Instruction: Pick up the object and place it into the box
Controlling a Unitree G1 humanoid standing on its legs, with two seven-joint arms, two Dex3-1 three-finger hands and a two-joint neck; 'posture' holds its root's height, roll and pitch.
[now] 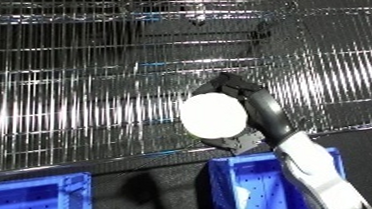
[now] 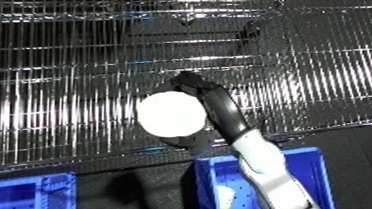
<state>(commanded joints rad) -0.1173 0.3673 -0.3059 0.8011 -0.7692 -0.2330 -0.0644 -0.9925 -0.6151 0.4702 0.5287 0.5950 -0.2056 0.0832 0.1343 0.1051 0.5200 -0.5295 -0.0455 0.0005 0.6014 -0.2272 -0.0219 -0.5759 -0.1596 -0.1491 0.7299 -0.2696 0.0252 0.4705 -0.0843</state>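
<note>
The right hand (image 1: 249, 107) has its fingers curled round a white cup (image 1: 214, 116) and holds it up in front of the wire shelf (image 1: 85, 89), so the pick looks done and only the drop into the blue bin (image 1: 250, 187) just below is left. A 2nd blue bin (image 1: 37, 192) sits apart at the lower left. Nothing blocks the way down, though the cup is over the bin's far rim, not its middle.

Right hand (image 1: 253, 102) fingers curled round white cup (image 1: 214, 116), above blue bin (image 1: 242, 182), before wire shelf (image 1: 94, 89).
</note>
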